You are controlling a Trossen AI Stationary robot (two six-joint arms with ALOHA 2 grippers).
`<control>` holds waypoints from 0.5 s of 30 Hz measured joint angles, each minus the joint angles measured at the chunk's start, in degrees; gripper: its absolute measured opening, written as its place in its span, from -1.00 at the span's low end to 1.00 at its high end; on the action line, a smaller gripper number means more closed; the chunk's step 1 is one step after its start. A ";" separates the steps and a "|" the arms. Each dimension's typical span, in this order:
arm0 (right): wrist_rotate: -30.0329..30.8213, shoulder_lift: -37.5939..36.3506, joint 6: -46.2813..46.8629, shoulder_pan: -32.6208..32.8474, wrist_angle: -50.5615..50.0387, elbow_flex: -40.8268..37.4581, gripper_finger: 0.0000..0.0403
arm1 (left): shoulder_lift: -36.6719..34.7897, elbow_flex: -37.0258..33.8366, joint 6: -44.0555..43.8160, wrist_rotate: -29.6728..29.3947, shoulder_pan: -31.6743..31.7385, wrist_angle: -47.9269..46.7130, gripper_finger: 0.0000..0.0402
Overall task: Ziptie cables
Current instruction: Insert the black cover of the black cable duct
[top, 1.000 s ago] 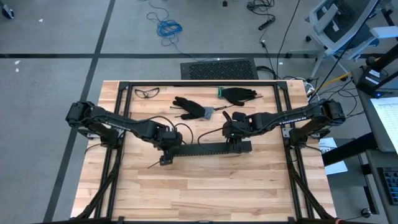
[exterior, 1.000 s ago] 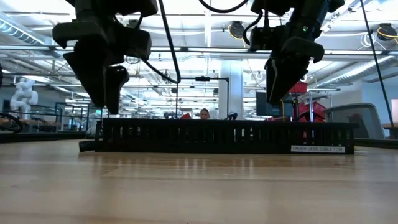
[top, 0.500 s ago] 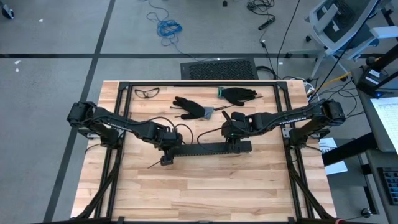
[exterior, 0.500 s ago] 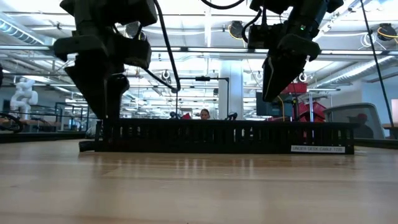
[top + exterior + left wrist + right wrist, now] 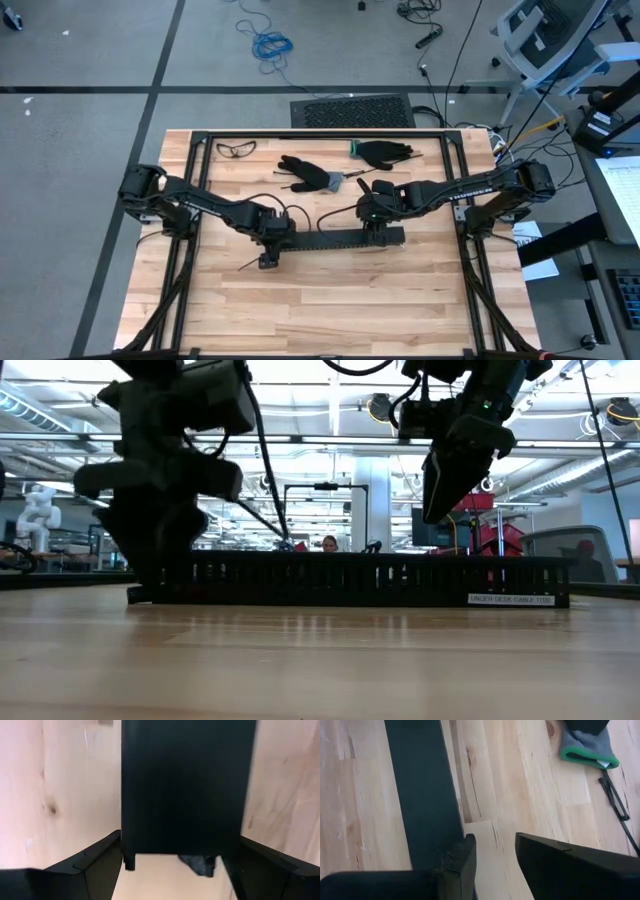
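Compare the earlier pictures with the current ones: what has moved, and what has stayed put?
The left claw has come down over the left end of the long black slotted plastic strip, fingers open and straddling it. Nothing was gripped or released. The right claw stayed above the strip's right part; the strip did not shift.
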 joint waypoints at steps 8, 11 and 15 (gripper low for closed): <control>-0.14 -0.32 -0.36 1.42 -7.80 0.00 -0.35 | 0.18 -0.68 -0.09 -0.37 0.00 1.63 0.65; -0.13 -1.26 0.72 2.08 -8.35 0.00 -0.35 | 0.18 -0.68 -1.39 -0.79 0.00 2.76 0.65; -0.04 -1.36 2.31 2.12 -8.75 0.00 -0.35 | 0.18 -0.66 -1.42 -2.40 0.00 3.43 0.65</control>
